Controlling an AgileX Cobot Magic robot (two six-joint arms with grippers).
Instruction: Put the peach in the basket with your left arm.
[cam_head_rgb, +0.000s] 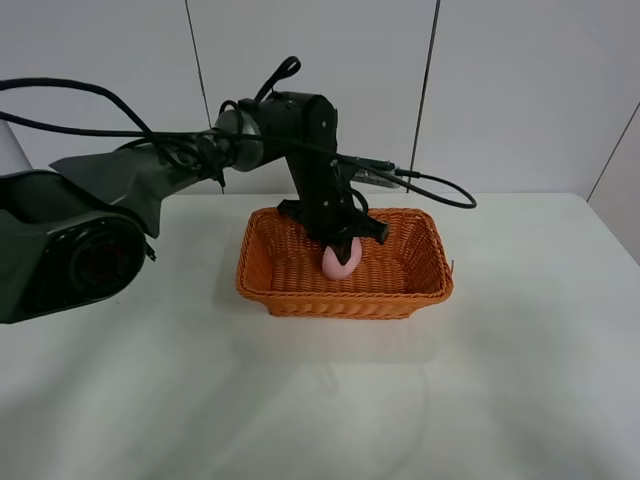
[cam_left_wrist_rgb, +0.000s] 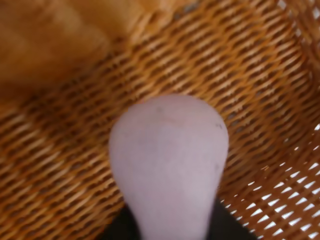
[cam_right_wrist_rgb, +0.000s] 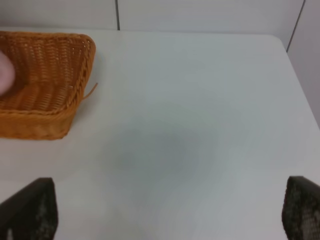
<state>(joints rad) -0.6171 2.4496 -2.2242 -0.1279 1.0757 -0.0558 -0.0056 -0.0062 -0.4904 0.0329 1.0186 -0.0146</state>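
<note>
The pale pink peach (cam_head_rgb: 340, 262) hangs inside the orange wicker basket (cam_head_rgb: 300, 300), just above its floor. My left gripper (cam_head_rgb: 345, 245) reaches down into the basket from the back and is shut on the peach. In the left wrist view the peach (cam_left_wrist_rgb: 167, 165) fills the middle, with the dark fingers (cam_left_wrist_rgb: 117, 231) at its sides and the basket weave (cam_left_wrist_rgb: 65, 150) close behind. In the right wrist view my right gripper (cam_right_wrist_rgb: 167, 210) is open and empty above the table; the basket (cam_right_wrist_rgb: 50, 60) and an edge of the peach (cam_right_wrist_rgb: 5, 72) show off to one side.
The basket stands at the back middle of a white table (cam_head_rgb: 500, 400). A white panelled wall (cam_head_rgb: 520, 90) rises behind it. The left arm's black cable (cam_head_rgb: 440, 195) loops over the basket's back right corner.
</note>
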